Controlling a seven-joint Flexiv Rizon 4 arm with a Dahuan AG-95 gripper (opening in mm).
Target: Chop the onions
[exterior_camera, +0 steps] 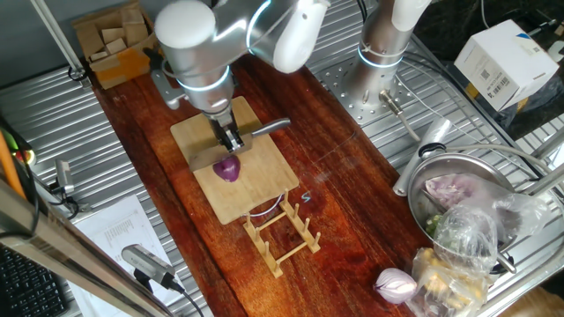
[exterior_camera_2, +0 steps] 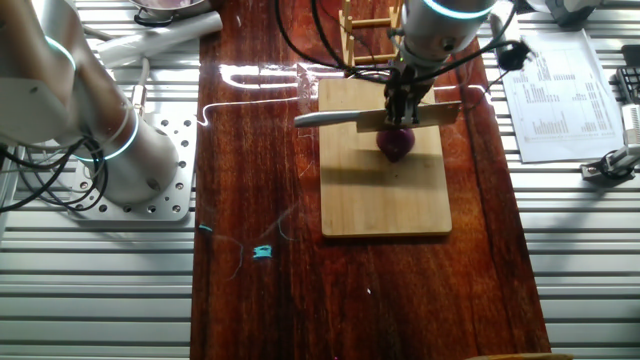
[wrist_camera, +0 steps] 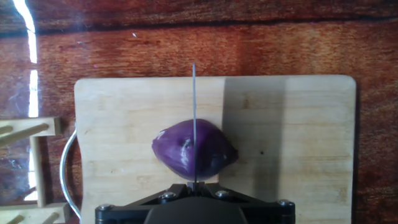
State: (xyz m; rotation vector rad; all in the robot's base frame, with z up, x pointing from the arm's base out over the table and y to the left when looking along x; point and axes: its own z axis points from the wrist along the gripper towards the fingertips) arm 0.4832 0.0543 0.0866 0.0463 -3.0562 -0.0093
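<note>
A small dark purple onion (exterior_camera: 228, 168) sits on a bamboo cutting board (exterior_camera: 256, 189); it also shows in the other fixed view (exterior_camera_2: 396, 145) and in the hand view (wrist_camera: 194, 149). My gripper (exterior_camera: 230, 141) is shut on a knife (exterior_camera_2: 385, 119), with its handle (exterior_camera: 269, 128) sticking out sideways. The blade stands edge-on in the hand view (wrist_camera: 194, 112), over the onion's middle and resting on or just above its top. The board in the hand view (wrist_camera: 112, 137) fills most of the frame.
A wooden rack (exterior_camera: 280, 231) stands at the board's near end. A metal bowl (exterior_camera: 458, 189) with bagged vegetables and a pale pink onion (exterior_camera: 395, 283) are at the right. A cardboard box (exterior_camera: 115, 44) sits at the back left. Papers (exterior_camera_2: 560, 90) lie beside the wooden table.
</note>
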